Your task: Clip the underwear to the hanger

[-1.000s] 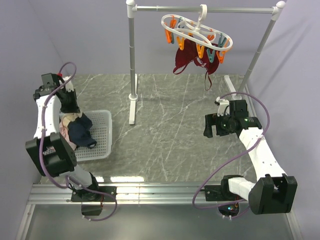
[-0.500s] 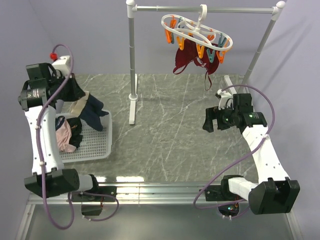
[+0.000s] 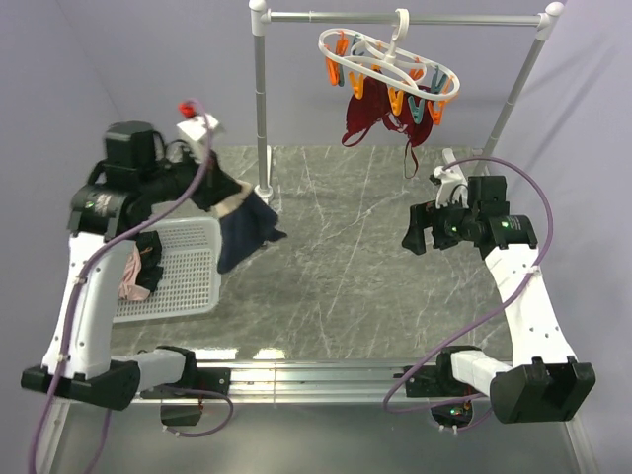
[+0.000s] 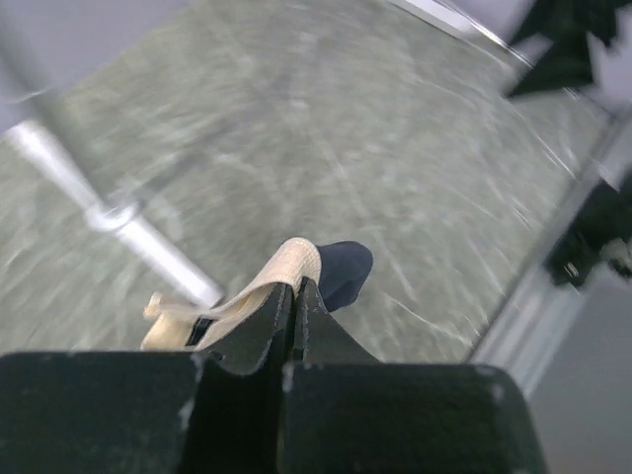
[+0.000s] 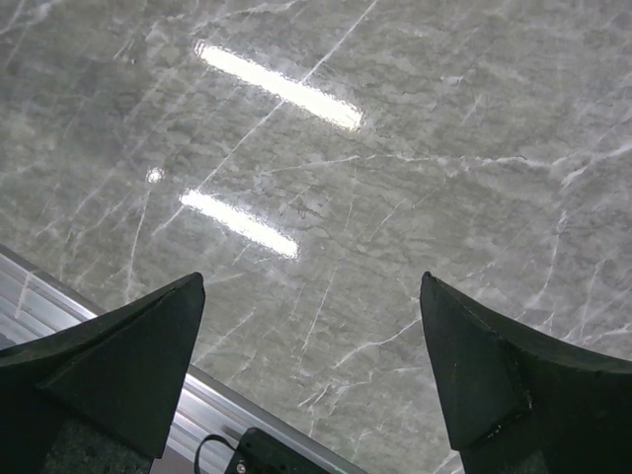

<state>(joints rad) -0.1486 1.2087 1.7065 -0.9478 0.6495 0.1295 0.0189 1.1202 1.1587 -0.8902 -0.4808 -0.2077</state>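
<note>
One pinch: left gripper clamps underwear by its edge, so the fabric hangs free.
Right gripper: spread wide, empty, likely kept free to work the hanger.

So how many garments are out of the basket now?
2: the underwear hanging from the left tool, and a maroon garment on the hanger. None seems hidden.

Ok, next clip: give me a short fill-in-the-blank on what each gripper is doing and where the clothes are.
1. The left gripper is shut on the ___.
2. The right gripper is ___, with nothing between its fingers.
3. The garment hanging from the hanger is ___ in colour.
4. A pink garment lies in the white ___.

Missing words: underwear; open; maroon; basket.
</note>
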